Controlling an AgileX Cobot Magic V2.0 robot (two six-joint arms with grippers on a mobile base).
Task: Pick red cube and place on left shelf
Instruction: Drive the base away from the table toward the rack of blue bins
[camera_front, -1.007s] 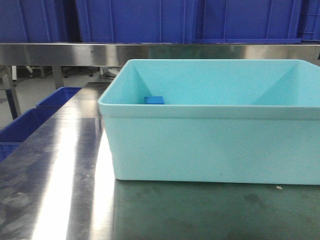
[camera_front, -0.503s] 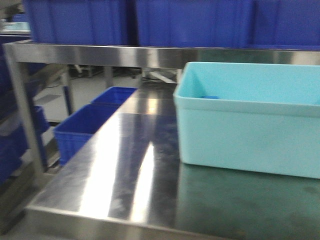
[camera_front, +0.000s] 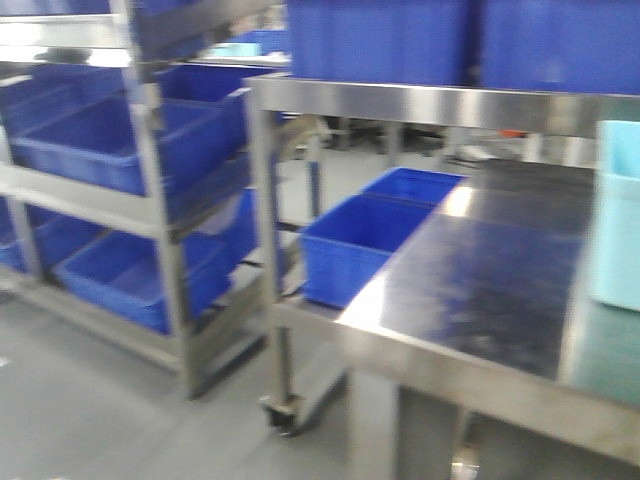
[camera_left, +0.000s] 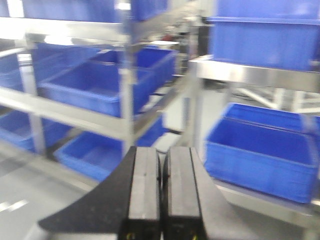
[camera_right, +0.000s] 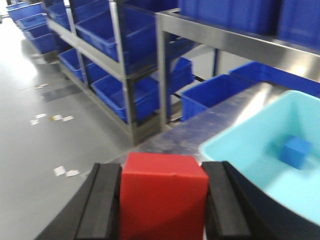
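The red cube (camera_right: 162, 195) fills the gap between the black fingers (camera_right: 105, 200) of my right gripper (camera_right: 164, 170), which is shut on it above the steel table's corner. The left shelf (camera_front: 150, 200), a grey metal rack lined with dark blue crates (camera_front: 90, 140), stands to the left across the floor; it also shows in the left wrist view (camera_left: 125, 100) and as the rack (camera_right: 120, 65) in the right wrist view. My left gripper (camera_left: 161, 150) is shut with nothing between its pads, held in the air facing the shelf.
A pale turquoise tub (camera_right: 225, 145) holding a small blue block (camera_right: 295, 150) sits on the shiny steel table (camera_front: 480, 280). Blue crates (camera_front: 360, 240) lie beside and under the table. Grey floor (camera_front: 80, 400) separates table and rack.
The front view has swung left: the turquoise tub slid from the centre to the right edge, and the left rack with its crates came into view.
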